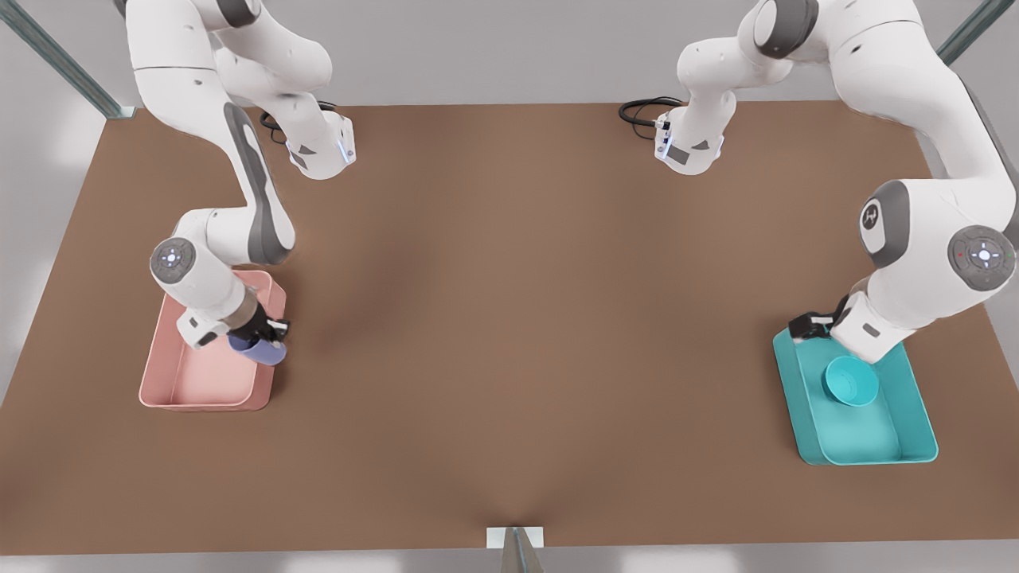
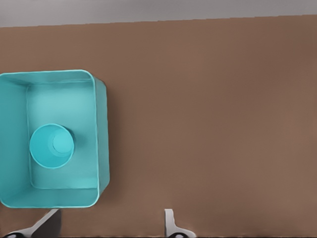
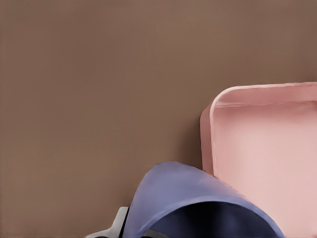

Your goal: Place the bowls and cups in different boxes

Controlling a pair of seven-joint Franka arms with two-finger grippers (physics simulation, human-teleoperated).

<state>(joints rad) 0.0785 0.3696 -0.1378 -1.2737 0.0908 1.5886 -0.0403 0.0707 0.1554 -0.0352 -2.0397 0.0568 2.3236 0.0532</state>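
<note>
Now the right gripper (image 1: 271,334), clamped on the tilted lavender cup (image 1: 256,348), hangs over the pink box (image 1: 199,390) rim's inner edge, while the left gripper (image 1: 814,326), fingers apart, waits beside the teal bowl (image 1: 850,380) resting in the teal box (image 1: 876,446).

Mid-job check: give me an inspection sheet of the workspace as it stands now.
Surface: brown table, bare between the trays.
Job's things: teal bowl inside teal tray; lavender cup held tilted above pink tray, at its edge.
Clutter: nothing seen.
Grippers: right gripper shut on the cup; left gripper open, above the teal tray's corner.
Cables: black loops at the arm bases.
Surroundings: grey wall, metal frame struts.
</note>
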